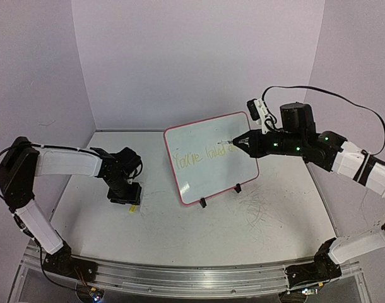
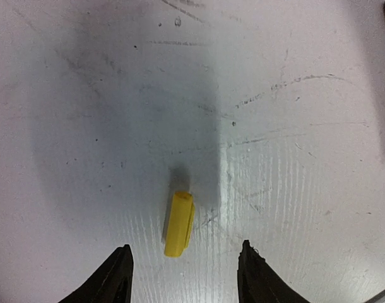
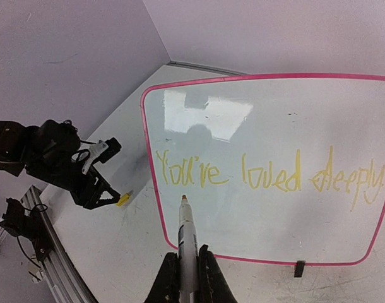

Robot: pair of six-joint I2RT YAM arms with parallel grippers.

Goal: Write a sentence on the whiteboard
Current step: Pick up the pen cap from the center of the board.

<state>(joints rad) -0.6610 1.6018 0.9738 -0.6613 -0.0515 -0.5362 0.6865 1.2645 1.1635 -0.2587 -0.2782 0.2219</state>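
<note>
The whiteboard (image 1: 213,180) stands tilted on its black wire stand mid-table, pink-rimmed. On it runs the sentence (image 1: 202,156) in pale yellow, reading "You've loved deeply" (image 3: 268,177) in the right wrist view. My right gripper (image 1: 241,141) is shut on a white marker (image 3: 187,237), whose orange tip points at the whiteboard (image 3: 274,243), a little off the surface. My left gripper (image 2: 185,248) hangs open low over the table at the left. A yellow marker cap (image 2: 179,224) lies loose on the table between and just ahead of its fingers, touching neither.
Grey scribbly scratch marks (image 1: 259,208) cover the table right of the board. The stand's black feet (image 1: 203,202) stick out at the board's lower rim. A metal rail (image 1: 180,278) runs along the near edge. Lilac walls close in the back and sides.
</note>
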